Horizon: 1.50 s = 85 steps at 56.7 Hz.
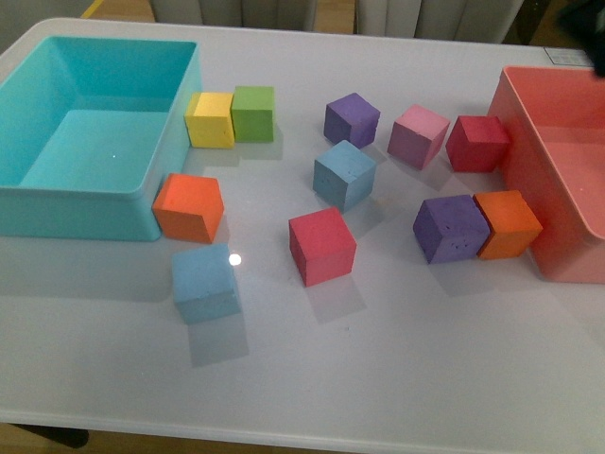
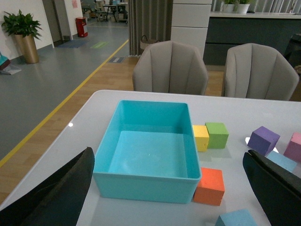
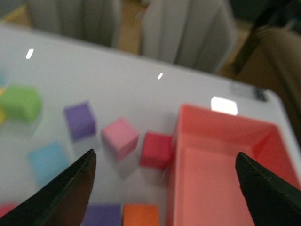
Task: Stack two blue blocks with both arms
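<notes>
Two light blue blocks lie apart on the white table. One blue block (image 1: 344, 174) sits mid-table; the other blue block (image 1: 204, 282) sits near the front left. Only a blurred bit of my right arm shows in the front view, at the top right corner. In the left wrist view my left gripper (image 2: 169, 188) is open and empty above the table, over the turquoise bin (image 2: 117, 181); the near blue block (image 2: 236, 219) and the other blue block (image 2: 282, 161) peek in. In the blurred right wrist view my right gripper (image 3: 167, 188) is open and empty above the pink bin's edge; one blue block (image 3: 47, 161) shows.
The turquoise bin (image 1: 57, 203) stands at the left, a pink bin (image 1: 529, 142) at the right. Yellow (image 1: 210, 119), green (image 1: 253, 113), orange (image 1: 188, 207), red (image 1: 322, 245), purple (image 1: 352, 119), pink (image 1: 418, 135) and several more cubes lie scattered between them.
</notes>
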Each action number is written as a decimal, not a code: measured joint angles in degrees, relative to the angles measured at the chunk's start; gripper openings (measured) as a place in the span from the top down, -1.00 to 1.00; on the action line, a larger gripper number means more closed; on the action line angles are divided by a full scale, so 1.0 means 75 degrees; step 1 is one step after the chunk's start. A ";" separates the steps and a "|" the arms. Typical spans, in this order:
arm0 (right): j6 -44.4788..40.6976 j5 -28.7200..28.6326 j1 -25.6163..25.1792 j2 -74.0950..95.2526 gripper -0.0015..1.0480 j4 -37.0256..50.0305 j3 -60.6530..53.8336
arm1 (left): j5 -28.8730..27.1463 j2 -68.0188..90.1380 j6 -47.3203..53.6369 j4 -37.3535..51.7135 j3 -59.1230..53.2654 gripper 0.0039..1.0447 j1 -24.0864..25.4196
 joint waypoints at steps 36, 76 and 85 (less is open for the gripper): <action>0.1218 -0.0624 -0.0976 -0.3258 0.96 0.2276 -0.3838 | -0.0003 0.0000 0.0000 0.0000 0.0000 -0.84 0.0000; 0.1218 -0.0647 -0.0988 -0.6898 0.96 -0.0271 -0.4797 | -0.0003 -0.0003 0.0000 0.0000 0.0000 -0.84 0.0000; 0.1218 -0.0647 -0.0988 -0.7638 0.96 -0.0953 -0.4800 | -0.0003 -0.0003 0.0000 0.0000 0.0000 -0.84 0.0000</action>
